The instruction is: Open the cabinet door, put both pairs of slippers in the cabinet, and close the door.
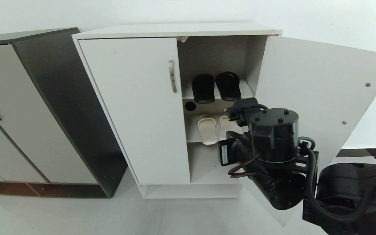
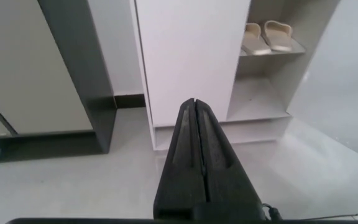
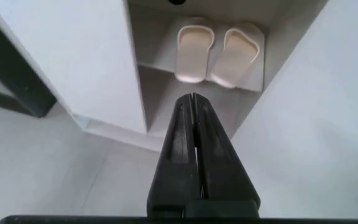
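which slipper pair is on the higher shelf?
The black pair: it sits in the white cabinet one level above the cream pair.

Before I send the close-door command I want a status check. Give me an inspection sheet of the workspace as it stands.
Surface: pale floor, with the cabinet standing on it.
Job's things: left door shut, right door open; black slippers on the upper shelf, white slippers on the shelf below.
Clutter: nothing seen.
Grippers: left gripper shut, empty; right gripper shut, empty, pointing toward the white slippers.
Cables: black cable and brown wire on the right arm.
Surroundings: dark cabinet at left, wall behind.
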